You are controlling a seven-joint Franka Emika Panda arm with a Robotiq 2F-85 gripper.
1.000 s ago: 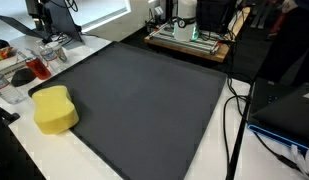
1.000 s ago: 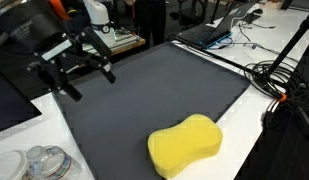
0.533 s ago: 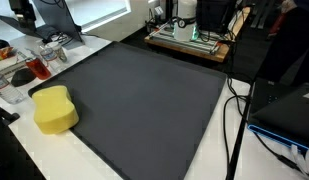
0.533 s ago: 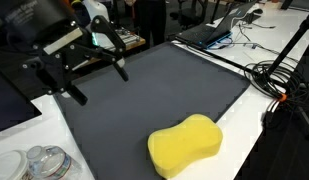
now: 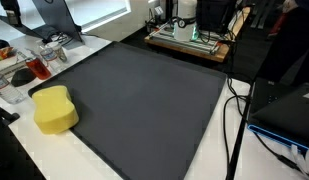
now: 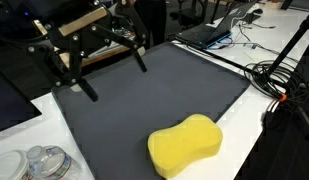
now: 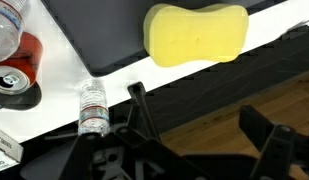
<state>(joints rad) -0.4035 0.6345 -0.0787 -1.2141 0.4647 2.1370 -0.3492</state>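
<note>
A yellow sponge lies on a dark grey mat, near one corner of it. The black gripper hangs in the air above the mat's far side, well away from the sponge. Its two fingers are spread wide with nothing between them. In the wrist view the sponge sits at the top and the gripper reaches in from below, open, with only mat edge and wooden floor showing between the fingers. The gripper shows only partly in the exterior view that has the sponge at the left.
Clear bottles and a red soda can stand on the white table beside the mat. A laptop and cables lie past the other edges. Equipment sits at the back.
The open gripper has swung up and to the right in an exterior view, from beside the mat to over its far side. The sponge has not moved.
</note>
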